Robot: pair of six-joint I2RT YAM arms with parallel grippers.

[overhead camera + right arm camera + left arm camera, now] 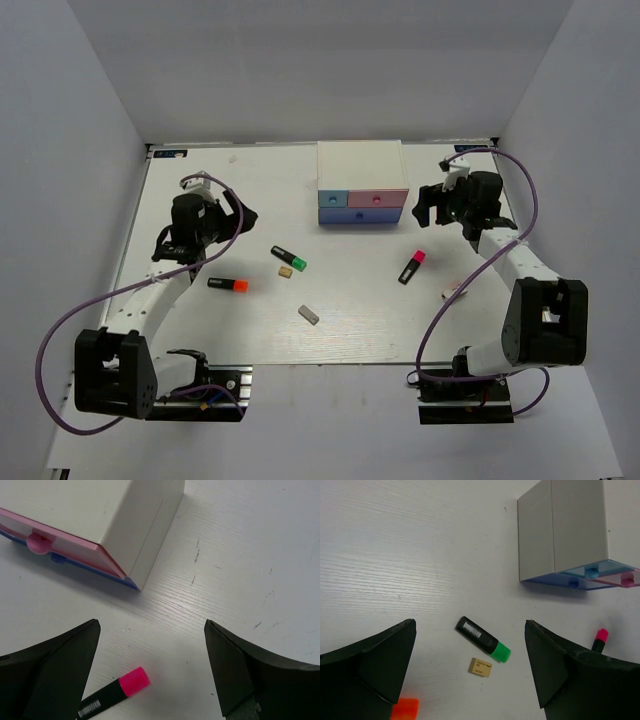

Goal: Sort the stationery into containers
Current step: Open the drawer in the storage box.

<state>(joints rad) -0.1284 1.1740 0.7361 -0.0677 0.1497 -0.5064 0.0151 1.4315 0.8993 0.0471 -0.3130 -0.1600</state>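
Observation:
The white drawer unit [360, 165] stands at the back middle, with light blue [332, 199], pink [377, 199] and purple-blue [360, 215] drawers. My left gripper [238, 216] is open and empty, above the table left of a green-capped highlighter [482, 638] and a tan eraser [480, 667]. An orange-capped highlighter [228, 285] lies nearer the left arm. My right gripper [424, 206] is open and empty, right of the unit, with a pink-capped highlighter [112, 692] below it. A grey eraser [309, 315] and a pinkish-white eraser [453, 292] lie nearer the front.
Grey walls close in the white table [250, 180] on the left, back and right. Purple cables loop from both arms over the table's sides. The drawer unit's corner [135, 575] is close to my right gripper's left finger.

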